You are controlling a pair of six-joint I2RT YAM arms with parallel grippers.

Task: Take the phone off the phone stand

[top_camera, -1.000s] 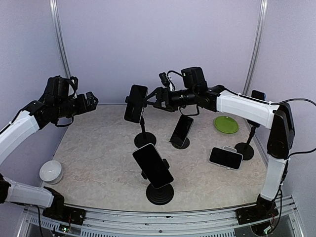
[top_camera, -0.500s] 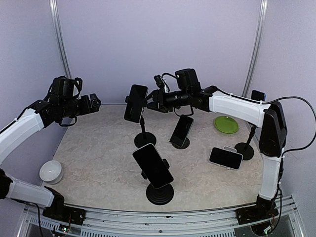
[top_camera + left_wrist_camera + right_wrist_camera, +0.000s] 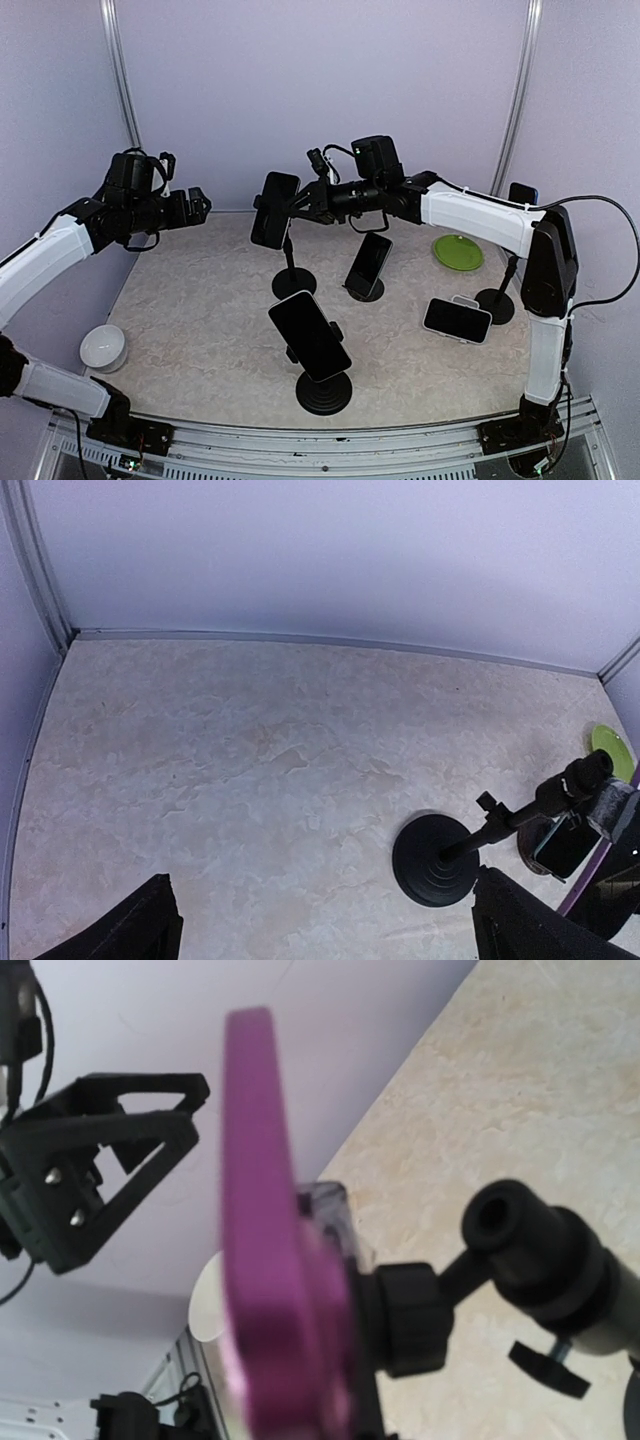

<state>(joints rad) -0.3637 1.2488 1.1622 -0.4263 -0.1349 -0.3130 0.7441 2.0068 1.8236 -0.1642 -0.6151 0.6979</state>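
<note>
A dark-screened phone in a purple case stands upright in the clamp of a black phone stand at the back of the table. My right gripper reaches in from the right and is at the phone's right edge. In the right wrist view the purple phone fills the middle, edge-on and blurred, with the phone stand's clamp and ball joint behind it; my own fingers do not show there. My left gripper hovers open, high at the left, away from the phone; its view shows the stand's base.
Another phone sits on a stand at the front, another in the middle, and one lies low at the right. A further stand is at the far right. A green plate lies at the back right, a white bowl at the left.
My right gripper has moved left up to the phone's edge and its jaws have been narrowing. The left arm has drifted slightly right, still open.
</note>
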